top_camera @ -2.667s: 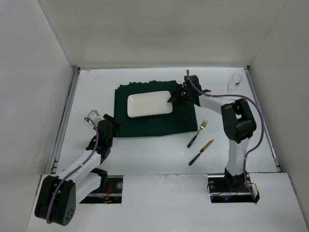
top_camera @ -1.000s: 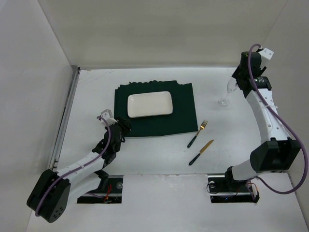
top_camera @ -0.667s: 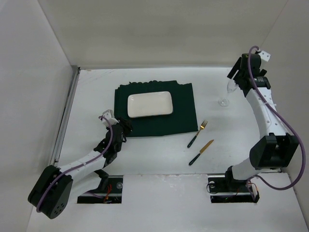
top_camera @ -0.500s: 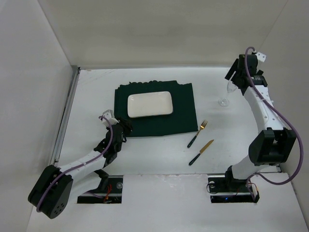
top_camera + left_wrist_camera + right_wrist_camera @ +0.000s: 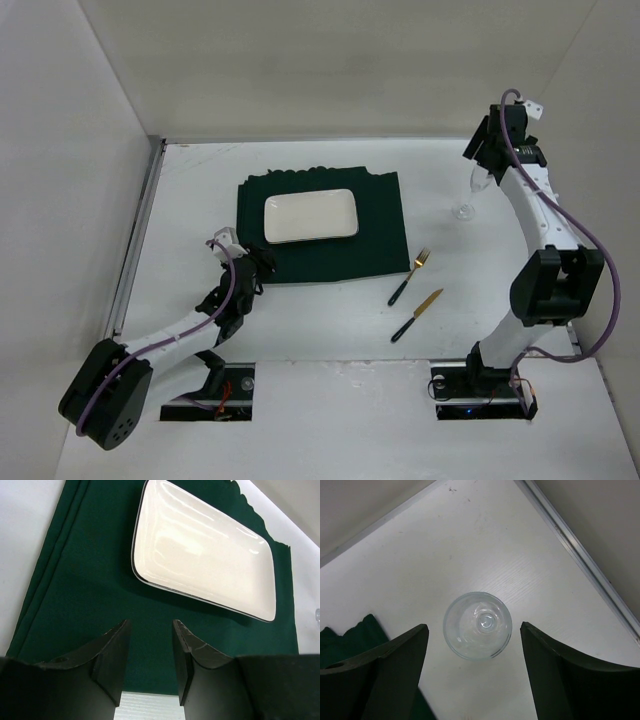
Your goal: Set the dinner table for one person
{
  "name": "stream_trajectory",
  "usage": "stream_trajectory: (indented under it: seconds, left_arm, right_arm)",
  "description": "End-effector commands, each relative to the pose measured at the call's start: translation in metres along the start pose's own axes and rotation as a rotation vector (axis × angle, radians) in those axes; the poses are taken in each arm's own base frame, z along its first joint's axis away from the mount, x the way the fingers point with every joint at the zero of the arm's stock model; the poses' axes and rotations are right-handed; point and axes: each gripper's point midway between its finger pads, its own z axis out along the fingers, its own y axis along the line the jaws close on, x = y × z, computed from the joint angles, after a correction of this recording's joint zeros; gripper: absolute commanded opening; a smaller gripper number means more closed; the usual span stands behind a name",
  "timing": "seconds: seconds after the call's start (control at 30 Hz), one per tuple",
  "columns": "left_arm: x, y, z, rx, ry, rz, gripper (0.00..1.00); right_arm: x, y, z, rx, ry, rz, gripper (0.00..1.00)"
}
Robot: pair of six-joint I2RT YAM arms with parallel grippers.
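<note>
closest to the arm bases on the dinner table (image 5: 300, 320) i count one knife (image 5: 417, 315) and, just past it, one fork (image 5: 409, 276), both well off to the right of my left gripper (image 5: 255, 262) and showing only in the top view. the left gripper (image 5: 148, 665) hangs low at the near edge of the one green placemat (image 5: 75, 590), jaws a narrow gap apart with nothing in them. its own dark body blocks the bottom of the wrist view, so most of that near edge is hidden. ahead of its fingers (image 5: 110, 660), one white rectangular plate (image 5: 200, 565) lies flat on the placemat (image 5: 330, 255), apart from the gripper.

farther off, the right gripper (image 5: 474, 632) is spread wide, straight above the one glass (image 5: 477, 625), which stands upright on bare table (image 5: 485, 540). looking down, its rim sits between the fingers (image 5: 395, 675) with clear gaps on both sides. i cannot tell how high above the rim the fingers are. from the top view the glass (image 5: 462, 211) is faint, its bowl partly behind the right gripper (image 5: 480, 160). a placemat corner shows beside the left finger, partly covered.
</note>
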Motion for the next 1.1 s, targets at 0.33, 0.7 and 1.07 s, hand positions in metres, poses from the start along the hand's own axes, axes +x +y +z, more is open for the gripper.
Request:
stream_trajectory:
  seconds: [0.33,0.7,1.07]
  left_arm:
    - [-0.010,-0.010,0.003,0.029,-0.041,-0.033,0.37]
    - [-0.011,-0.009,0.003,0.027,-0.045,-0.041,0.38]
    - [-0.010,-0.010,0.002,0.031,-0.042,-0.039,0.38]
  right_arm:
    - [-0.021,0.007,0.005,-0.005,-0.055,-0.006,0.70]
    - [-0.020,0.003,0.003,0.003,-0.050,-0.011,0.54]
    - [-0.051,0.000,-0.035,0.005,-0.146,0.004,0.52]
